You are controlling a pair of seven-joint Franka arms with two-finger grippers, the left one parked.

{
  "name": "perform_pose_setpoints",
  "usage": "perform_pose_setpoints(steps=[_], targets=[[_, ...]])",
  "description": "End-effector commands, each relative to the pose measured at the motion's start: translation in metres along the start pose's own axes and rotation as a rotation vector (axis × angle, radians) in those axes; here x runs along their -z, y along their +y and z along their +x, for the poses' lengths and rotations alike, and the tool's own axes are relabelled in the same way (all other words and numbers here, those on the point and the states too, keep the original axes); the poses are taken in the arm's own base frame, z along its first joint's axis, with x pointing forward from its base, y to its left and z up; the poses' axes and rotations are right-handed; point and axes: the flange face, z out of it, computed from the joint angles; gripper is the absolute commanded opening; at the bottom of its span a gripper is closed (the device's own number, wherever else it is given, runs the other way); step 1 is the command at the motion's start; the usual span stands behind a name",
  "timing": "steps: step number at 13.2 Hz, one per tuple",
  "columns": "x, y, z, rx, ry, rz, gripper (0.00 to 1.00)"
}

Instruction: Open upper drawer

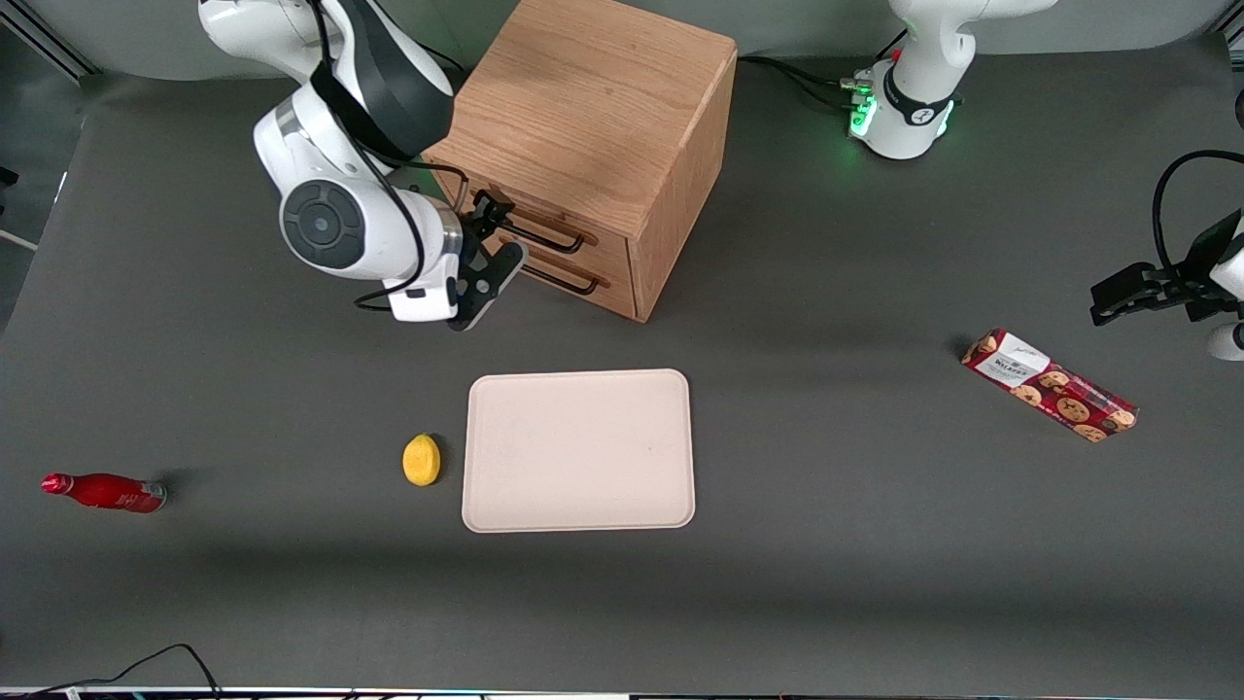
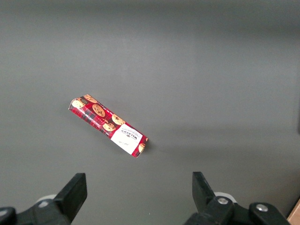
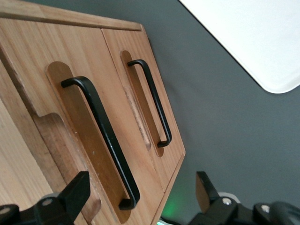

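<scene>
Front view: a light oak cabinet (image 1: pixel 593 126) stands on the dark grey table (image 1: pixel 826 583), turned at an angle so that its 2 drawer fronts face the working arm's end; the upper drawer (image 1: pixel 554 222) sits directly above the lower drawer (image 1: pixel 573 267), each carrying a thin black bar handle; the upper drawer looks pushed in, its front about level with the one below. The gripper (image 1: pixel 491 248) hangs just in front of the drawer fronts, beside the end of the upper handle (image 1: pixel 539 233) but higher than both handles. A beige tray (image 1: pixel 579 450) lies flat nearer the camera than the cabinet; a yellow lemon (image 1: pixel 422 459) rests just beside the tray, apart from it; a red bottle (image 1: pixel 105 492) lies on its side toward the working arm's end; a red cookie box (image 1: pixel 1050 385) lies toward the parked arm's end.

Right wrist view: the 2 fingers (image 3: pixel 75 192) are spread wide apart, gripping nothing; the upper drawer's handle (image 3: pixel 101 136) shows between them, with its recessed oval backing visible; the lower handle (image 3: pixel 153 101) runs parallel beside it; a corner of the tray (image 3: pixel 253 42) shows on the table.

Left wrist view: the cookie box (image 2: pixel 108 125) lies alone on the table.
</scene>
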Motion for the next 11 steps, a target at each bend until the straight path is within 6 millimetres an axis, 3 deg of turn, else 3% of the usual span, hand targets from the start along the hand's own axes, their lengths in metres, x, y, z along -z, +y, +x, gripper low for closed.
perform_pose_setpoints(steps=[1, 11], targets=[[-0.012, -0.006, 0.005, 0.032, 0.023, 0.020, 1.00], [-0.043, -0.011, 0.024, 0.048, 0.012, 0.027, 1.00]])
